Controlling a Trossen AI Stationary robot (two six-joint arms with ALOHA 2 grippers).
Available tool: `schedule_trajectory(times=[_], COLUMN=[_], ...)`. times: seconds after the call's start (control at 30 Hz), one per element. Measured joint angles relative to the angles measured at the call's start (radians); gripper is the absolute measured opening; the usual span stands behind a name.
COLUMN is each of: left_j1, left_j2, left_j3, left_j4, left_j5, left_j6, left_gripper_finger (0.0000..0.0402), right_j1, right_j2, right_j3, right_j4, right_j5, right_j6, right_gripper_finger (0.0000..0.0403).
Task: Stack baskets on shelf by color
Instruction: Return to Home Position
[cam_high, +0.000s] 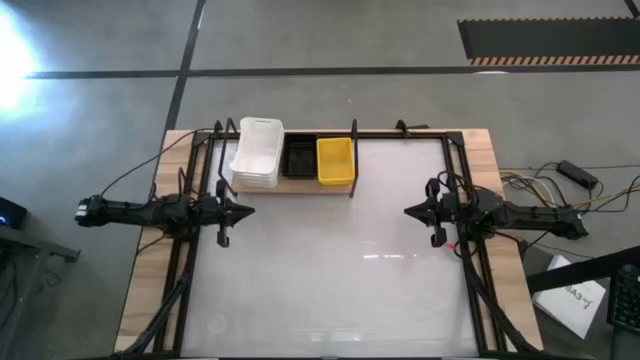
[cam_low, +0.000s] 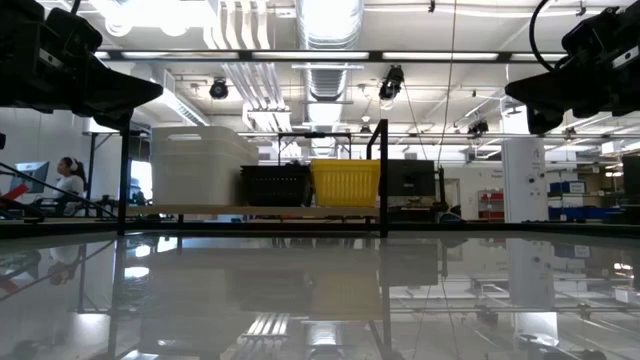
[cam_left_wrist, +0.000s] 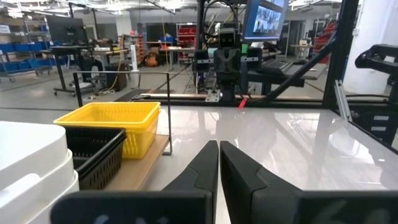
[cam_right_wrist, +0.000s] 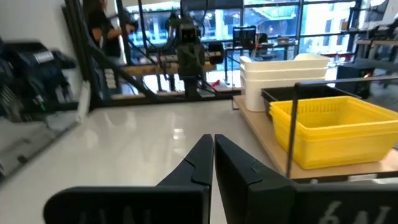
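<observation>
I have both arms stretched low along the table's (cam_high: 330, 270) side edges, pointing inward at each other. The left gripper (cam_high: 248, 210) sits by the left edge and the right gripper (cam_high: 408, 211) by the right edge, roughly level with one another and well apart. In the left wrist view the left gripper (cam_left_wrist: 219, 146) has its two fingers pressed together with nothing between them. The right wrist view shows the right gripper (cam_right_wrist: 214, 138) the same way, clenched and empty. Both hang above the glossy tabletop, touching no basket.

The shelf (cam_high: 300, 185) stands along the table's far edge, left of the middle, its wooden board inside the black wire frame. On it I count three groups in a row. The white baskets (cam_high: 258, 152) are nested in a stack at the shelf's left end, and they overhang the board's back edge a little. The black baskets (cam_high: 299, 157) sit in the middle, just beside the whites. The yellow baskets (cam_high: 335, 160) are at the right end, against the blacks and next to an upright post. From table height the white stack (cam_low: 195, 165) rises tallest, with the black (cam_low: 275, 185) and the yellow (cam_low: 345, 182) lower and about level. I cannot tell how many yellows are nested.

Beyond the table, a person (cam_low: 70, 180) sits far off in the room.
</observation>
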Motion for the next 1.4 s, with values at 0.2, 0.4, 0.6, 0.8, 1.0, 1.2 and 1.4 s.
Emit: schedule_trajectory(times=[0.2, 0.4, 0.6, 0.8, 1.0, 1.2, 1.4], left_j1=[0.000, 0.000, 0.000, 0.000, 0.000, 0.000, 0.000], left_j2=[0.002, 0.002, 0.007, 0.008, 0.009, 0.009, 0.008], left_j3=[0.000, 0.000, 0.000, 0.000, 0.000, 0.000, 0.000], left_j4=[0.000, 0.003, 0.003, 0.003, 0.003, 0.003, 0.003], left_j5=[0.000, 0.000, 0.000, 0.000, 0.000, 0.000, 0.000], left_j6=[0.000, 0.000, 0.000, 0.000, 0.000, 0.000, 0.000], left_gripper_finger=[0.0000, 0.0000, 0.0000, 0.0000, 0.0000, 0.0000, 0.0000], right_j1=[0.000, 0.000, 0.000, 0.000, 0.000, 0.000, 0.000], right_j2=[0.051, 0.068, 0.069, 0.069, 0.069, 0.069, 0.069], right_j3=[0.002, 0.002, 0.002, 0.002, 0.002, 0.002, 0.002], right_j4=[-0.004, -0.006, -0.005, -0.005, -0.004, -0.004, -0.004], right_j5=[0.003, 0.002, 0.001, -0.002, -0.002, -0.002, -0.002], right_j6=[-0.043, -0.043, -0.043, -0.043, -0.043, -0.043, -0.043], right_gripper_finger=[0.0009, 0.0009, 0.0009, 0.0009, 0.0009, 0.0009, 0.0009])
